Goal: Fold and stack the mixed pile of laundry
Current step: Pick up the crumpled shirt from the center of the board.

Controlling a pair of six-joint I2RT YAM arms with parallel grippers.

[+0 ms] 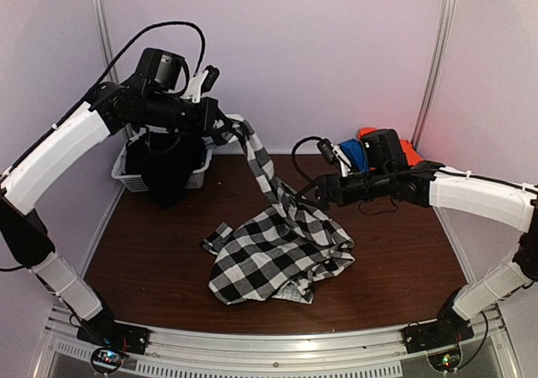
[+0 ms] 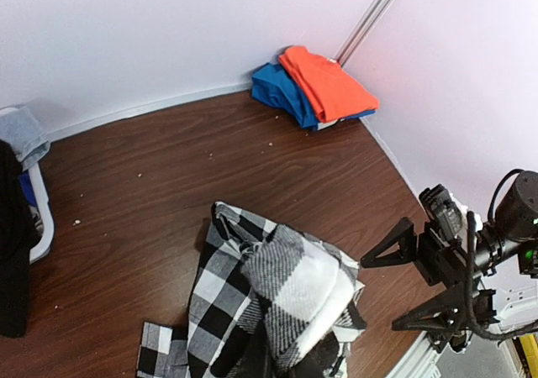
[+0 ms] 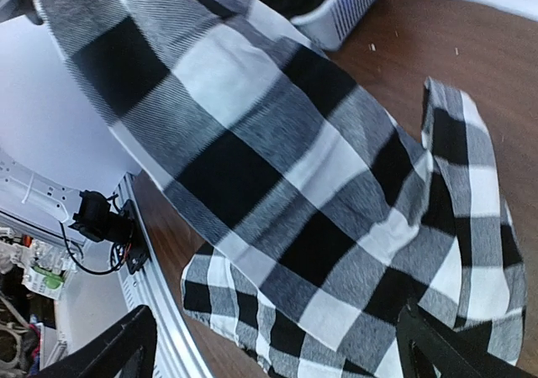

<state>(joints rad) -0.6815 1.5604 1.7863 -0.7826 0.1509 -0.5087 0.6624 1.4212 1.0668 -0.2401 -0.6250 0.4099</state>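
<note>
On the near middle of the table, the black-and-white checked shirt lies mostly in a crumpled heap, layers lapped over each other and one corner poking out to the left. Just behind the heap, the right tool hovers with its fingers spread wide and nothing between them. It faces the band of cloth that rises from the heap. That band runs up and back, twisted narrow, to the left tool, which is clamped tight on its top end above the table's far left.

Farther back, a white slatted basket stands in the left corner with a black garment draped over its front. In the far right corner an orange-red garment lies folded on a blue one.

The shirt looks light, limp and easy to pinch, with no stiffness of its own, so it will likely sag and bunch wherever it is unsupported. The sensible hold is probably on a hem edge or corner of the hanging band, below the left tool. A grip in mid-panel would likely gather several layers.
</note>
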